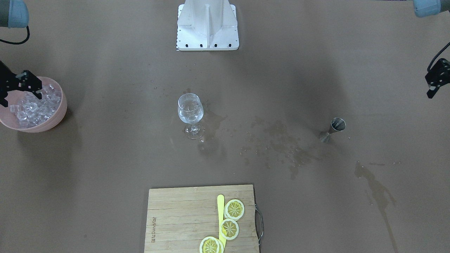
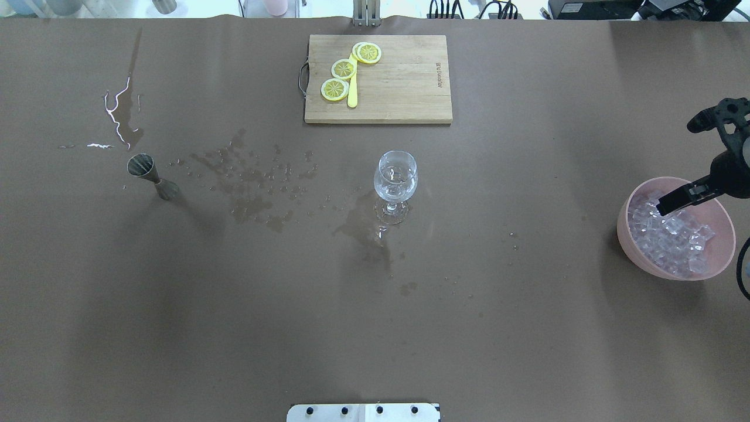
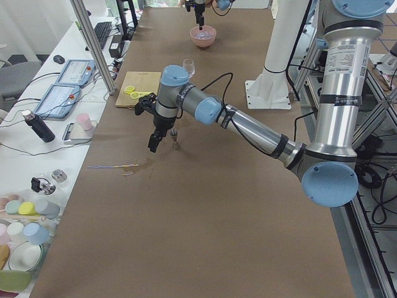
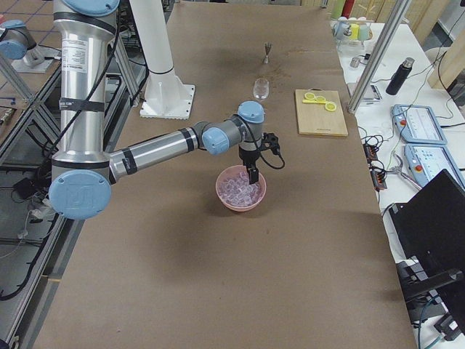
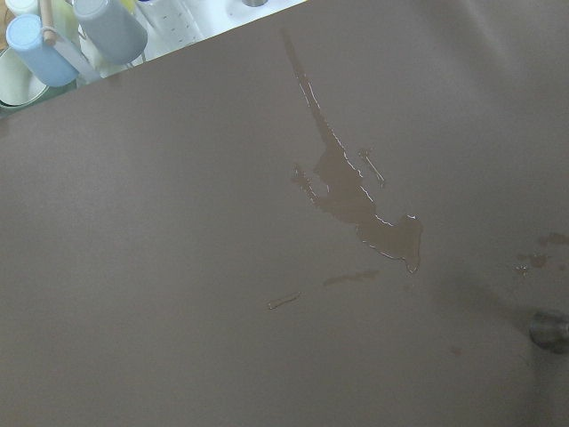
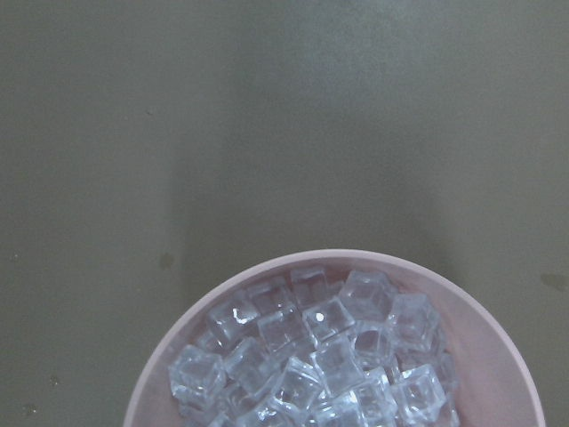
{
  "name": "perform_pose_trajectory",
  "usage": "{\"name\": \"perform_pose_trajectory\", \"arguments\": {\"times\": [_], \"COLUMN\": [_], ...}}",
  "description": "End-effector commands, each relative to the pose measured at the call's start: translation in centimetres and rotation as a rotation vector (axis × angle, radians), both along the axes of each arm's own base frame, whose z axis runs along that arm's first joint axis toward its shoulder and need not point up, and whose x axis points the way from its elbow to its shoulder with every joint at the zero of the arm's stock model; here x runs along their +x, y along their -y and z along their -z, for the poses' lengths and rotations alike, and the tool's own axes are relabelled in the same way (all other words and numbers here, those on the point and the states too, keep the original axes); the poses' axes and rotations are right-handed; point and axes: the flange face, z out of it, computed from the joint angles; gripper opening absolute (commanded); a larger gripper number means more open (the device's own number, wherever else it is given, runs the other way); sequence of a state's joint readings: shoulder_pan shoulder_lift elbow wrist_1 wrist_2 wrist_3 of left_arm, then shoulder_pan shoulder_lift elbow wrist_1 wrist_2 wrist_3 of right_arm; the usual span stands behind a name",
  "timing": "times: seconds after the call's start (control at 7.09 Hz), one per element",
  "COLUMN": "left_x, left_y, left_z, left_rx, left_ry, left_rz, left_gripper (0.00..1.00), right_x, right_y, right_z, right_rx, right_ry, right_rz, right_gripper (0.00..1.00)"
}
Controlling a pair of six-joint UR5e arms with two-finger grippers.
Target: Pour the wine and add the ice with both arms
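The ice (image 1: 35,107) is a heap of clear cubes in a pink bowl (image 1: 59,116) at the table's right end; it also fills the lower part of the right wrist view (image 6: 311,356). My right gripper (image 1: 19,98) hangs open and empty just above the bowl, one finger (image 2: 679,199) over the ice. A stemmed wine glass (image 2: 396,176) with clear contents stands mid-table. A steel jigger (image 2: 149,173) stands upright at the left. My left gripper (image 1: 429,88) hangs above the table beside the jigger (image 3: 175,139), apart from it; it looks open and empty.
A wooden cutting board (image 2: 404,82) with four lemon slices (image 2: 343,68) and a yellow stick lies at the far edge. Wet spill patches (image 2: 252,181) spread between jigger and glass; a puddle (image 5: 356,196) lies beyond the jigger. The white robot base (image 1: 207,24) is at the near edge.
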State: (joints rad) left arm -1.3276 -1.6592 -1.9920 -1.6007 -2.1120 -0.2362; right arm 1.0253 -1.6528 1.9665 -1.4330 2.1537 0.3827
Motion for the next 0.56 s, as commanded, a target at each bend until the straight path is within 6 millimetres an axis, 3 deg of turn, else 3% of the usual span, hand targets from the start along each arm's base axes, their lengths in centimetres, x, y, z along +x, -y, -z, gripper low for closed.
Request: {"name": "perform_pose_trajectory", "arguments": {"times": [0.0,0.42], "left_x": [0.1,0.0], "left_y": [0.8,0.6], "left_z": [0.4,-0.5], "left_rx": [-0.036,-0.054], "left_ry": [0.004,0.008], "left_rz": [-0.005,-0.003], "left_gripper": [0.98,0.98], "right_x": [-0.6,-0.9], "right_y": [-0.7,-0.5], "right_z": [-2.3,-3.9], "right_rx": [0.003,0.015], "right_ry": [-0.036,-0.052], "right_rz": [0.056,0.104], "right_gripper": [0.98,0.92]}}
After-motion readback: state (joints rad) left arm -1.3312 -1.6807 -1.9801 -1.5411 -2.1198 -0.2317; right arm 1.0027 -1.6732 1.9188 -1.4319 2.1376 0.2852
